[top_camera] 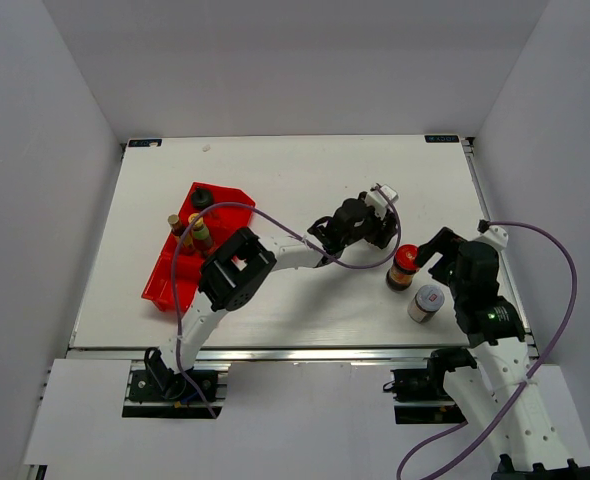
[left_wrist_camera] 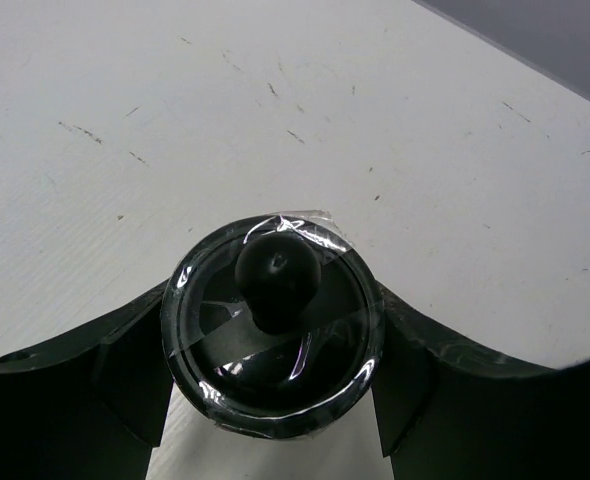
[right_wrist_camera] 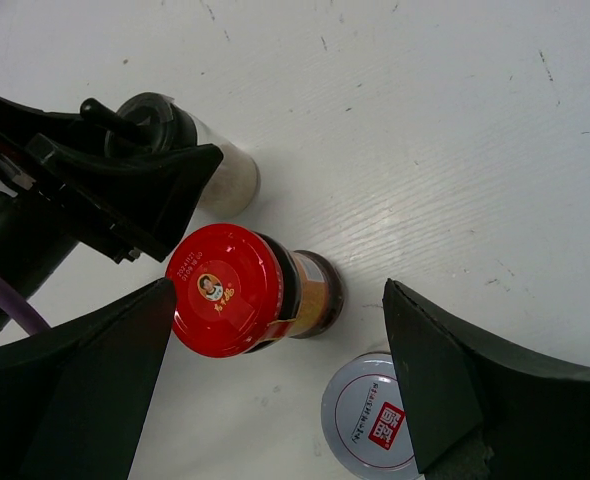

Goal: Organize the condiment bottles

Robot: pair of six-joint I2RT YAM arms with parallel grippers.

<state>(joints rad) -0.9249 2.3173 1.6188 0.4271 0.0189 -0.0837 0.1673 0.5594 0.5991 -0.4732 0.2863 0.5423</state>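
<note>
A black-capped bottle (left_wrist_camera: 275, 325) sits clamped in the left gripper (left_wrist_camera: 275, 400), just beside the red-capped jar (right_wrist_camera: 225, 290) near the right gripper (right_wrist_camera: 280, 385), whose fingers are spread; the crowded arms risk toppling either.

Top overhead, far; wrist cams close, share black-capped bottle (left_wrist_camera: 275, 290)

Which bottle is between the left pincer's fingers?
The black-capped bottle, knob on top, sits in the left pincer; the red-capped jar and white-capped jar stand outside it.
</note>
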